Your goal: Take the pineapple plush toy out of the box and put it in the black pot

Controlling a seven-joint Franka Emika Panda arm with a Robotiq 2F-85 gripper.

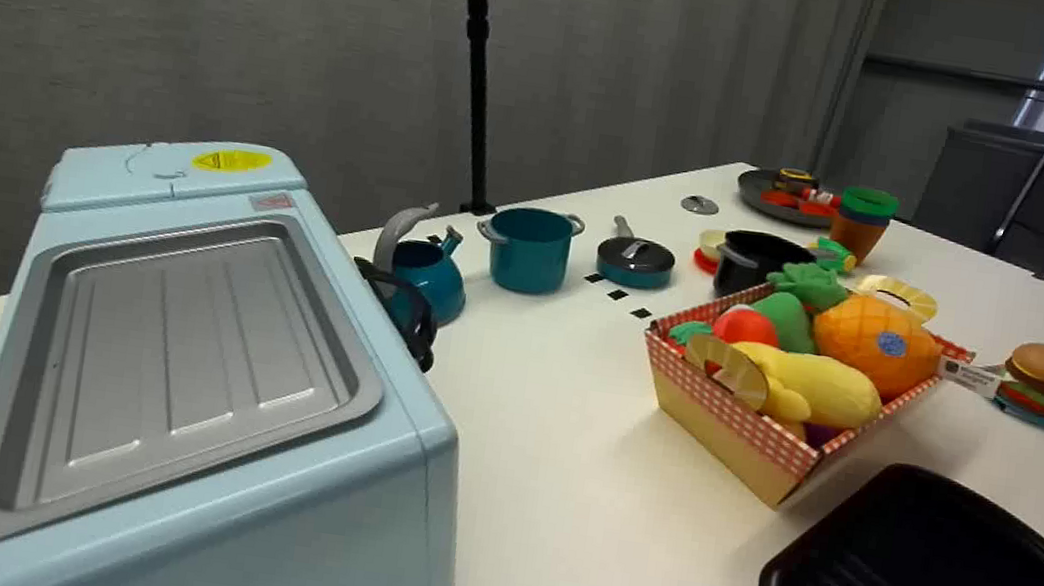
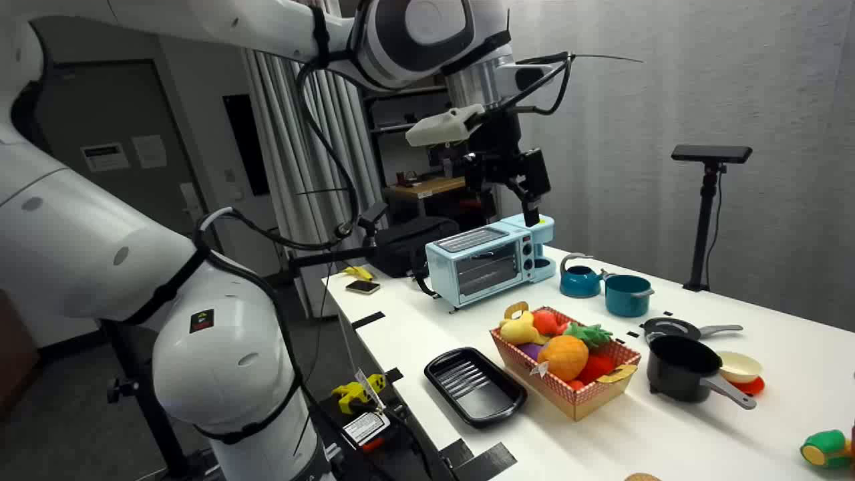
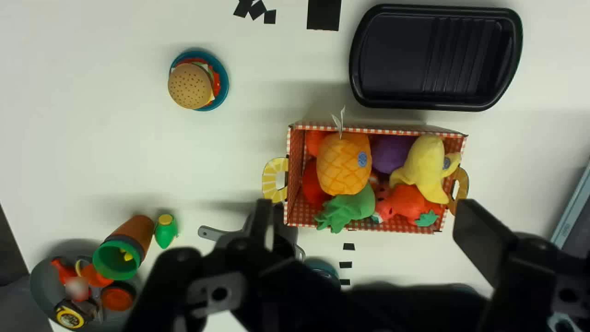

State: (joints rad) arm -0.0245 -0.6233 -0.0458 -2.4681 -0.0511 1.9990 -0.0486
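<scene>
The orange-yellow pineapple plush lies among other plush fruit in the red-checked box, its green crown towards one long side. It also shows in an exterior view and in the wrist view. The box stands on the white table. The black pot stands close beside the box and is open on top; it also shows in an exterior view. In the wrist view my left finger partly hides it. My gripper is open and empty, high above the table; it also shows in an exterior view.
A black tray lies beside the box. A pale blue oven, teal kettle, teal pot and lidded pan stand along the table. A toy burger and stacked cups stand beyond the box.
</scene>
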